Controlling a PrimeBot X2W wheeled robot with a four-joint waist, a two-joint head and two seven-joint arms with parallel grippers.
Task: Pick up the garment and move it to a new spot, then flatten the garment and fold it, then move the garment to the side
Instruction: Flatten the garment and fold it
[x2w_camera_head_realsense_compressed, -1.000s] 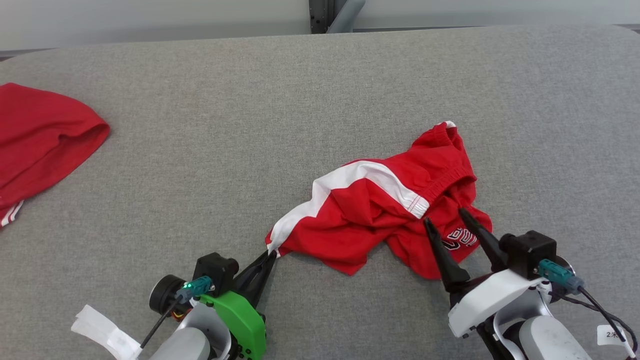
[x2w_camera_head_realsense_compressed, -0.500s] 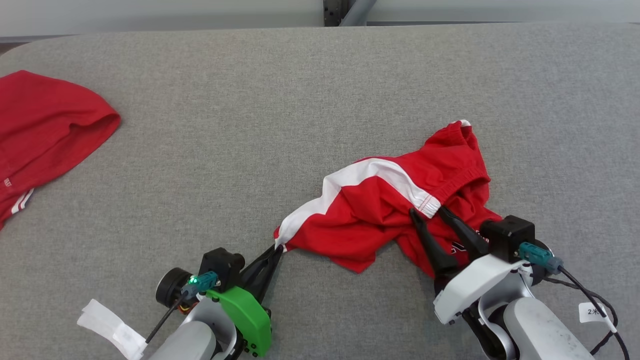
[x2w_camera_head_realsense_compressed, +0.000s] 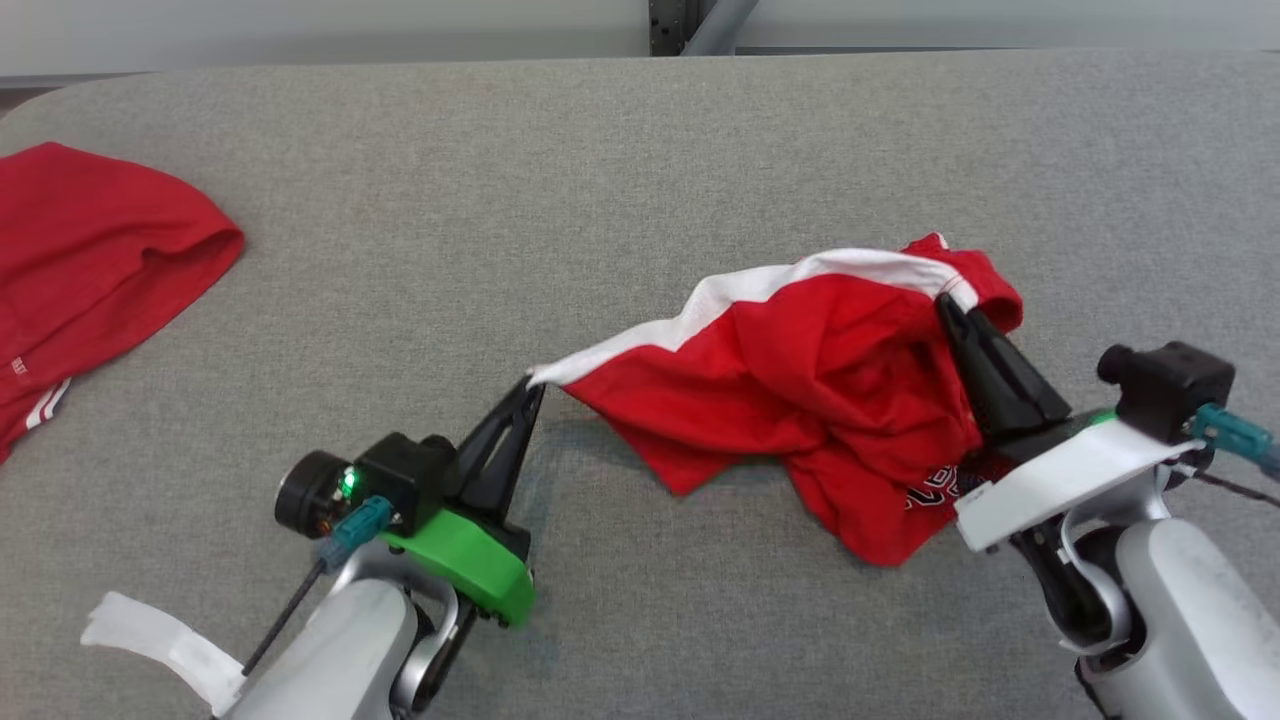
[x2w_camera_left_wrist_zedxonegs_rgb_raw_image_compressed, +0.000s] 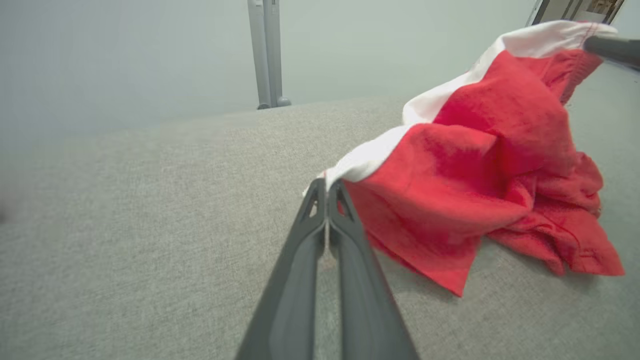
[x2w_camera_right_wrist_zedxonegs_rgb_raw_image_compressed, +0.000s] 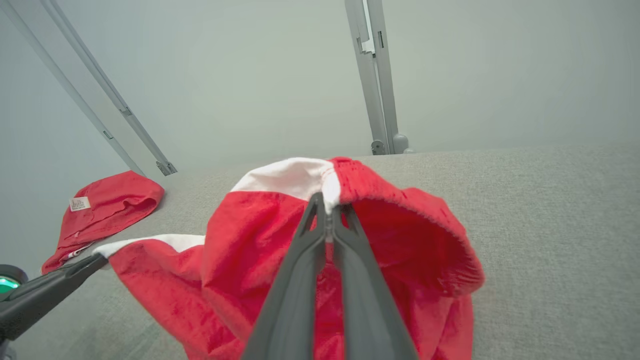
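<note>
I count two red garments, the striped garment (x2w_camera_head_realsense_compressed: 800, 380) and a second garment (x2w_camera_head_realsense_compressed: 100, 250); two end effectors, the left end effector (x2w_camera_head_realsense_compressed: 533, 385) and right end effector (x2w_camera_head_realsense_compressed: 945, 305); one table (x2w_camera_head_realsense_compressed: 500, 200).

The light was bright, even and diffuse, and came from overhead. In the head view the grey table (x2w_camera_head_realsense_compressed: 500, 200) was sharp, with its weave plain to see. The garment (x2w_camera_head_realsense_compressed: 800, 400) threw a soft, faint shadow along its 6 o'clock edge, and a paler one lay under the left tool (x2w_camera_head_realsense_compressed: 533, 385). The table's far corner bowed at 10 o'clock. In the wrist views the wall (x2w_camera_right_wrist_zedxonegs_rgb_raw_image_compressed: 500, 75) looked hazy and washed pale, and the metal post (x2w_camera_right_wrist_zedxonegs_rgb_raw_image_compressed: 374, 75) leaned with wide-angle distortion. The fingers (x2w_camera_left_wrist_zedxonegs_rgb_raw_image_compressed: 292, 300) of the left tool and those of the right tool (x2w_camera_right_wrist_zedxonegs_rgb_raw_image_compressed: 327, 200) went soft toward 6 o'clock. In the left wrist view the 9 o'clock side was smeared.
</note>
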